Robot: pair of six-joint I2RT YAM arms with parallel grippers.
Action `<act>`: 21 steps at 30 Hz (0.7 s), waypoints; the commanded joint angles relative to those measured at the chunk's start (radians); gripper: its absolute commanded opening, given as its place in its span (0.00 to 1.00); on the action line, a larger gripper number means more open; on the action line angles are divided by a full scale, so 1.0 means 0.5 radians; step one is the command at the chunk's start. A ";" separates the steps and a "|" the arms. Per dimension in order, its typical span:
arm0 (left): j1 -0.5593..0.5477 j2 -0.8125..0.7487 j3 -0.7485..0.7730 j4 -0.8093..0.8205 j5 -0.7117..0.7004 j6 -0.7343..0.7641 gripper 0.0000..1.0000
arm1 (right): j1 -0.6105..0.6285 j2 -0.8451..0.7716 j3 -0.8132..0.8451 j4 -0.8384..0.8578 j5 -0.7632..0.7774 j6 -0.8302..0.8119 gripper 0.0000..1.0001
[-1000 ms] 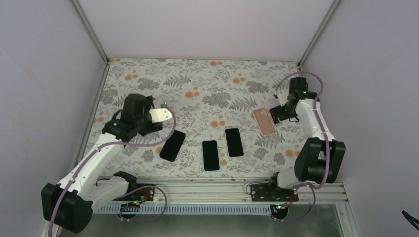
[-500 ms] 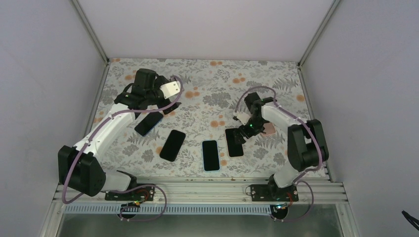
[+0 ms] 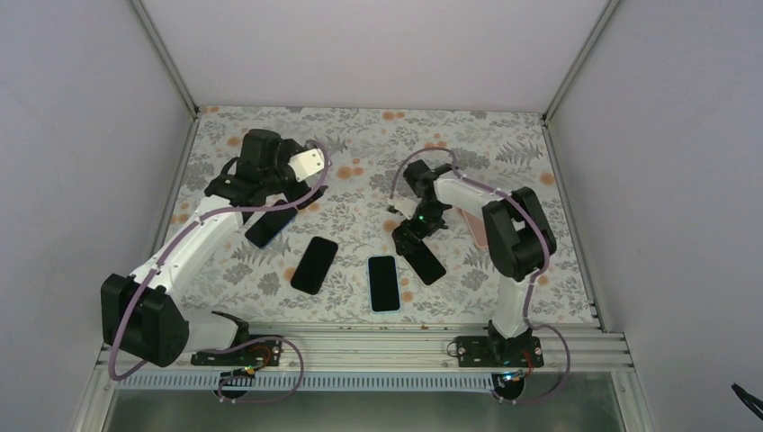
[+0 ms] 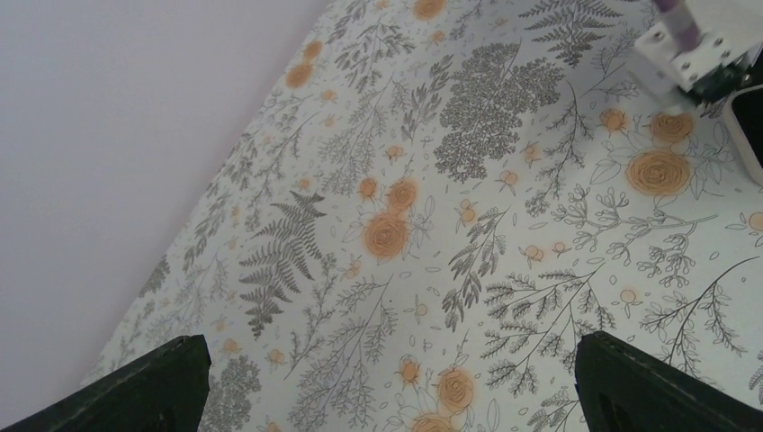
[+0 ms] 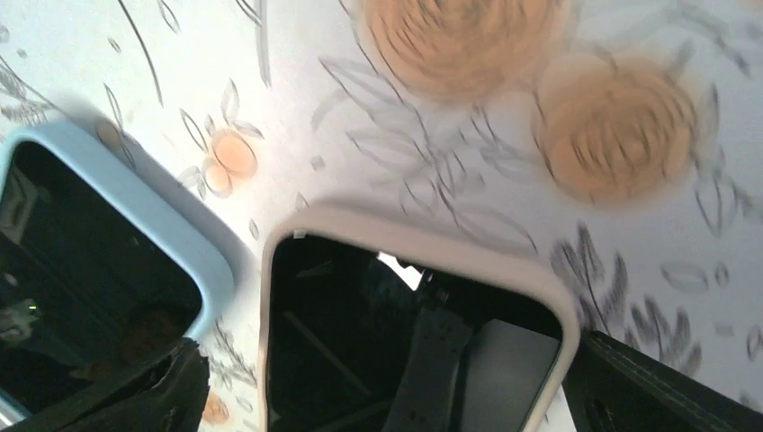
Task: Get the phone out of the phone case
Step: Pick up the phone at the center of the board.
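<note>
Right arm folded leftward, end effector open above phone.

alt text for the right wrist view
A phone in a pale case fills the lower middle, close up, with a blue-cased phone beside it at left, both on floral cloth. The right gripper is open, fingertips in the bottom corners.
</note>
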State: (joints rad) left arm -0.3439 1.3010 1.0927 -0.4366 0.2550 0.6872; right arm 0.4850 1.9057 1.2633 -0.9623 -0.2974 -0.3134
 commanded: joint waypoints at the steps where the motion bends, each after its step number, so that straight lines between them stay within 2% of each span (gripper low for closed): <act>1: 0.013 -0.067 -0.052 0.040 -0.047 -0.016 1.00 | 0.174 0.175 0.099 0.004 0.141 0.015 1.00; 7: 0.033 -0.146 -0.175 0.105 -0.074 -0.014 1.00 | 0.270 0.046 -0.096 0.130 0.594 -0.025 1.00; 12: 0.031 -0.120 -0.207 0.148 -0.066 -0.030 1.00 | 0.266 -0.132 -0.420 0.190 0.661 0.002 1.00; 21: 0.034 -0.049 -0.135 0.165 -0.030 -0.055 1.00 | 0.265 -0.306 -0.745 0.269 0.760 0.016 1.00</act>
State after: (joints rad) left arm -0.3309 1.2636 0.9962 -0.3756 0.2211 0.6785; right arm 0.6151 1.7218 0.9886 -0.7761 0.0002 -0.3122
